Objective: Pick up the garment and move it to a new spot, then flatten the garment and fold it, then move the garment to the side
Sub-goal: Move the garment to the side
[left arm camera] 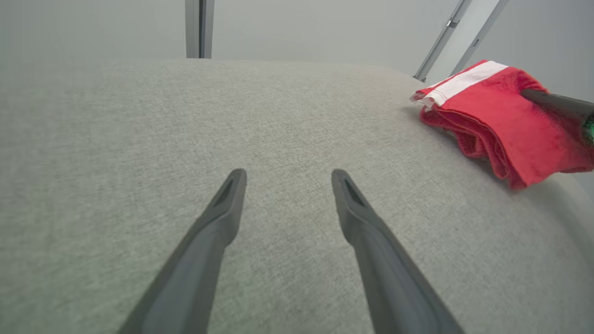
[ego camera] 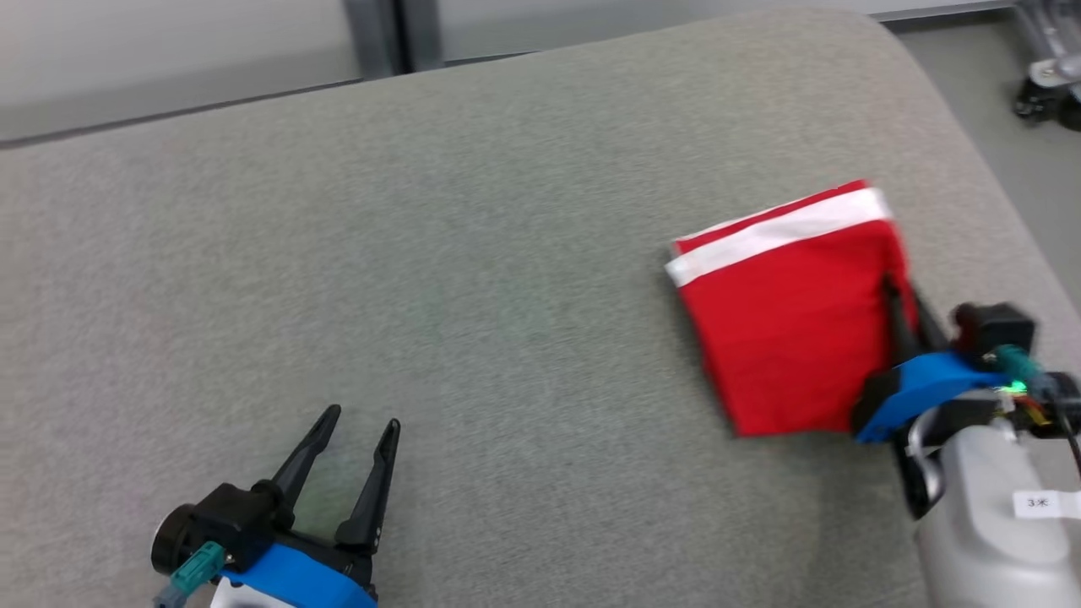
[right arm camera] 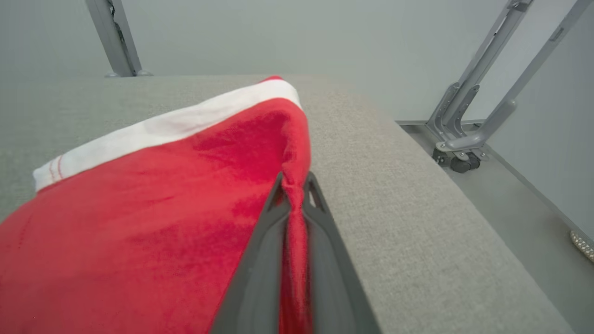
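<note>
The garment [ego camera: 785, 312] is a red cloth with a white band, folded into a small rectangle on the right side of the grey padded table [ego camera: 473, 253]. My right gripper [ego camera: 897, 291] is shut on its right edge; the right wrist view shows red fabric [right arm camera: 185, 208] pinched between the two dark fingers [right arm camera: 260, 260]. My left gripper [ego camera: 363, 422] stands open near the table's front left, far from the cloth, with nothing between its fingers [left arm camera: 218, 222]. From the left wrist view the garment [left arm camera: 501, 120] lies at the upper right, slightly lifted at its held side.
The table's right edge [right arm camera: 417, 153] drops to a grey floor close beside the garment. Metal frame legs on casters [right arm camera: 464, 153] stand on that floor. A wheeled base [ego camera: 1047, 93] sits at the far right. A pale wall runs behind the table.
</note>
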{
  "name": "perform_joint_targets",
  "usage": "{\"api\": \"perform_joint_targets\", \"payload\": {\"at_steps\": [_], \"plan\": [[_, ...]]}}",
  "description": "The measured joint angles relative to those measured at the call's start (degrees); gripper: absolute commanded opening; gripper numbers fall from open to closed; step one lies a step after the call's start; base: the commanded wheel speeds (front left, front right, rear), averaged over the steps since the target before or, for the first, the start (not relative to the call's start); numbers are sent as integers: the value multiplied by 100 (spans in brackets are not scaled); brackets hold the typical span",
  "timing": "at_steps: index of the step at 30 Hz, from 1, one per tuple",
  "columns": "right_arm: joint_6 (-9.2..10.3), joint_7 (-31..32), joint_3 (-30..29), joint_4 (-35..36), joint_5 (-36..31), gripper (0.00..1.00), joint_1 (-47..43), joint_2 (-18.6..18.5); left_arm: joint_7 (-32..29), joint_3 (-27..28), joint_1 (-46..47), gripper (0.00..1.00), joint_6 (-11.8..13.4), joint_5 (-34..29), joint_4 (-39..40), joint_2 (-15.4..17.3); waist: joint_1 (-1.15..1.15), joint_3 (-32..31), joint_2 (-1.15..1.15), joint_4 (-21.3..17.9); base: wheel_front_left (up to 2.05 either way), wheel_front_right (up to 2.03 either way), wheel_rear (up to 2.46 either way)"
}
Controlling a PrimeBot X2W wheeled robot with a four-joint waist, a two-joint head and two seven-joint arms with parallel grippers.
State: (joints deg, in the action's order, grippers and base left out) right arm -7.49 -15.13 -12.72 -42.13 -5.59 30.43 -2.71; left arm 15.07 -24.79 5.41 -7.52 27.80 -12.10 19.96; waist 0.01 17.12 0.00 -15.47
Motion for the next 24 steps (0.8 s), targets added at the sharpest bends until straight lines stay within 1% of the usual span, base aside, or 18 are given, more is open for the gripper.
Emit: {"api": "perform_joint_targets", "payload": {"at_steps": [3, 5, 10, 13, 15, 21, 22, 24], "plan": [[0, 29, -1056, 46, -917, 0, 246, -8, 0, -34, 90, 100, 0, 46, 83, 89, 0, 133, 0, 274, 0, 0, 0], [0, 108, -1671, 192, -1407, 0, 381, -7, 0, -49, 131, 100, 0, 101, 119, 154, 0, 233, 0, 453, 0, 0, 0], [0, 326, -2806, 666, -2187, 0, 561, -4, 0, -70, 232, 100, 0, 186, 211, 236, 0, 501, 0, 841, 0, 0, 0], [0, 372, -3245, 861, -2508, 0, 651, -2, 0, -75, 310, 100, 0, 205, 258, 287, 0, 649, 0, 1020, 0, 0, 0], [0, 389, -3433, 965, -2662, 0, 724, -2, 0, -76, 320, 100, 0, 243, 266, 311, 0, 736, 0, 1111, 0, 0, 0], [0, 312, -3989, 1270, -3009, 0, 939, 0, 0, -80, 411, 100, 0, 258, 303, 337, 0, 882, 0, 1258, 0, 0, 0], [0, 258, -4078, 1350, -3060, 100, 965, 1, 0, -80, 416, 100, 0, 265, 304, 337, 0, 889, 0, 1268, 0, 0, 0], [0, 175, -4197, 1415, -3128, 100, 1049, -5, 1, -70, 420, 100, 0, 286, 299, 331, 0, 885, 1, 1277, 0, 0, 0]]}}
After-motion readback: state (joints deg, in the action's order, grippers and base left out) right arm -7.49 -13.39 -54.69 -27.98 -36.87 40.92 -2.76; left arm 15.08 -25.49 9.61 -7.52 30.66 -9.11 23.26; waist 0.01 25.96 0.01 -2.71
